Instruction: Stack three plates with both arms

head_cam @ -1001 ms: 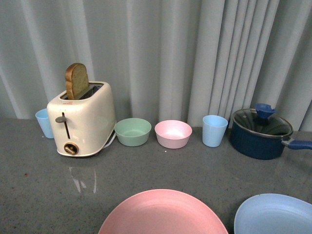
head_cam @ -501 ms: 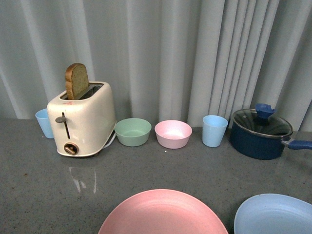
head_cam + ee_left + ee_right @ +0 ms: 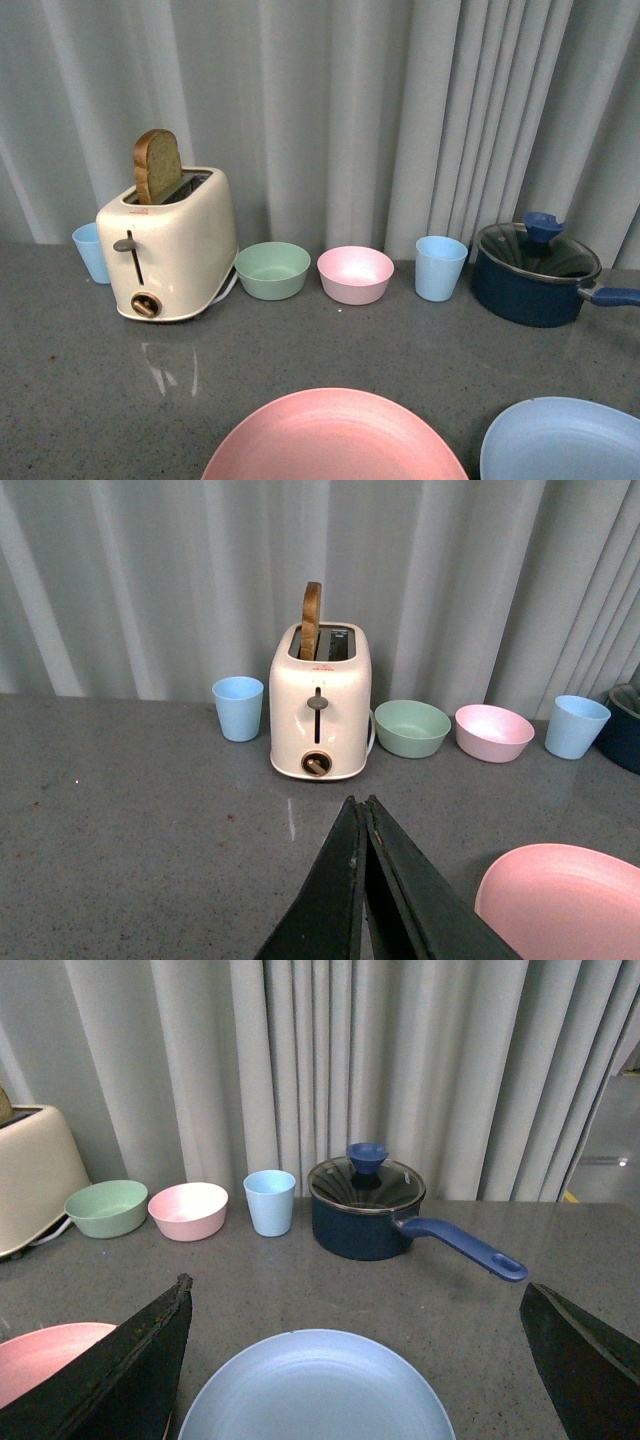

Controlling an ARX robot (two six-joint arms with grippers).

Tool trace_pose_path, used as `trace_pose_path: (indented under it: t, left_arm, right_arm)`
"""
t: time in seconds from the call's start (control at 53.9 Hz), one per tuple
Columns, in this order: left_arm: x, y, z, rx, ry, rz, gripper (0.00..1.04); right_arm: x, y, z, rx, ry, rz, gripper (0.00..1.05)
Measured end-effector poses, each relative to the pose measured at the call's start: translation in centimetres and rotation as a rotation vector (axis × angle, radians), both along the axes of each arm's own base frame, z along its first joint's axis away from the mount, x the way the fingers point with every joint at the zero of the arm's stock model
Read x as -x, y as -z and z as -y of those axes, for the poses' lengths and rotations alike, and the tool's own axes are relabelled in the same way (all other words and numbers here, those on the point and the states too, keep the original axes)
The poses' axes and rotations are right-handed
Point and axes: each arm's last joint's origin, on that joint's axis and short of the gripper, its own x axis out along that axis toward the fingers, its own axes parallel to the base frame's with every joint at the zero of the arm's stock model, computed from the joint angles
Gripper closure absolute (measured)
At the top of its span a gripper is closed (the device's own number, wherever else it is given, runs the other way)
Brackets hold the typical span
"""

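The pink plate (image 3: 335, 438) lies at the near middle of the grey counter, cut off by the frame's lower edge. The light blue plate (image 3: 565, 440) lies to its right, also cut off. The beige plate is out of view. Neither arm shows in the front view. In the left wrist view my left gripper (image 3: 362, 802) is shut and empty over bare counter, with the pink plate (image 3: 560, 900) beside it. In the right wrist view my right gripper (image 3: 355, 1295) is open wide, its jaws standing either side of the light blue plate (image 3: 315, 1388); the pink plate's edge (image 3: 45, 1355) shows beside one jaw.
Along the back by the curtain stand a light blue cup (image 3: 92, 251), a cream toaster (image 3: 170, 245) with a slice of bread, a green bowl (image 3: 272, 269), a pink bowl (image 3: 355, 274), another light blue cup (image 3: 440, 267) and a dark blue lidded pot (image 3: 538, 272).
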Motion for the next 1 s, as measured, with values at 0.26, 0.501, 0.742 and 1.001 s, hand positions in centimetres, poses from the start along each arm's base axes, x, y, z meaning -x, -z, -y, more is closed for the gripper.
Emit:
trace_pose_path:
  t: [0.26,0.501,0.742,1.001]
  left_arm:
    - [0.0,0.0,0.0,0.0,0.0,-0.002,0.85]
    - [0.0,0.0,0.0,0.0,0.0,-0.002,0.37]
    - [0.0,0.0,0.0,-0.001,0.001,-0.003,0.07]
    - [0.0,0.0,0.0,-0.002,0.0,-0.002,0.07]
  right_arm:
    - [0.0,0.0,0.0,0.0,0.0,0.0,0.07]
    - [0.0,0.0,0.0,0.0,0.0,0.0,0.07]
    - [-1.4,-0.4,1.7,-0.125,0.1,-0.422,0.07]
    - [-5.9,1.1,8.3,-0.158,0.187,-0.664,0.07]
